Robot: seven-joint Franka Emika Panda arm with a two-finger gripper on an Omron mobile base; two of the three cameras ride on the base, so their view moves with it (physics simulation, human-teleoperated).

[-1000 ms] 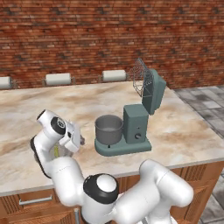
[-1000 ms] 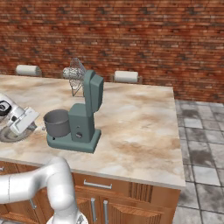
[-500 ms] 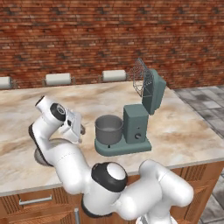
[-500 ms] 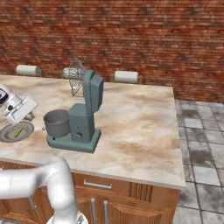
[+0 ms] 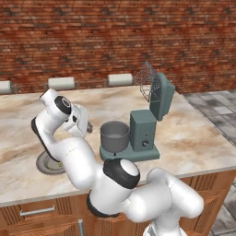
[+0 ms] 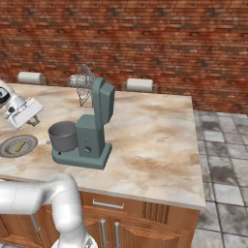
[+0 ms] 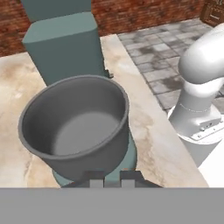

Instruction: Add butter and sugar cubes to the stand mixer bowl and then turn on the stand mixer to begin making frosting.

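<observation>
gripper (image 7: 112,177) nearly closed, hold unclear | stand mixer bowl (image 7: 74,127) dark grey, empty

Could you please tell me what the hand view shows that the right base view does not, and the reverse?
Hand view: it looks down into the stand mixer bowl, whose grey bottom lies bare, with nothing seen inside.

Right base view: the butter lies on a grey plate left of the bowl, and the stand mixer has its head tilted back with the whisk raised.

Both: the bowl on the mixer's base, the teal column, the marble counter.
</observation>
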